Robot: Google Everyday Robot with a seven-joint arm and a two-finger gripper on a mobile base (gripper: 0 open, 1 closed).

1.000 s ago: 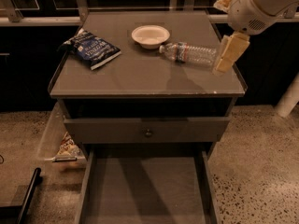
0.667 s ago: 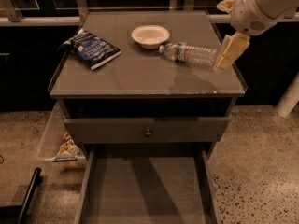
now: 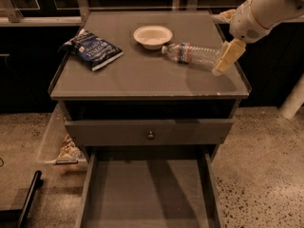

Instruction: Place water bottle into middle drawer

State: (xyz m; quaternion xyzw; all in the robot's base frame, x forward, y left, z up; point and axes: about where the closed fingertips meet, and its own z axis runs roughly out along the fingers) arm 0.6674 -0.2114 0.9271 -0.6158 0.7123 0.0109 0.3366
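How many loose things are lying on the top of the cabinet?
3: the blue snack bag at the left, the white bowl at the middle back, the water bottle at the right, its base by the gripper.

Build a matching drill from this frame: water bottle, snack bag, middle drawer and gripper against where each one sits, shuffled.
Things:
1. water bottle
2. snack bag
3. middle drawer
4. gripper

Places:
A. left side of the cabinet top
B. at the bottle's base end, near the top's right edge
C. lying on its side, cap toward the bowl
D. pulled out, below the knobbed drawer front

Pairs: 1-C, 2-A, 3-D, 4-B
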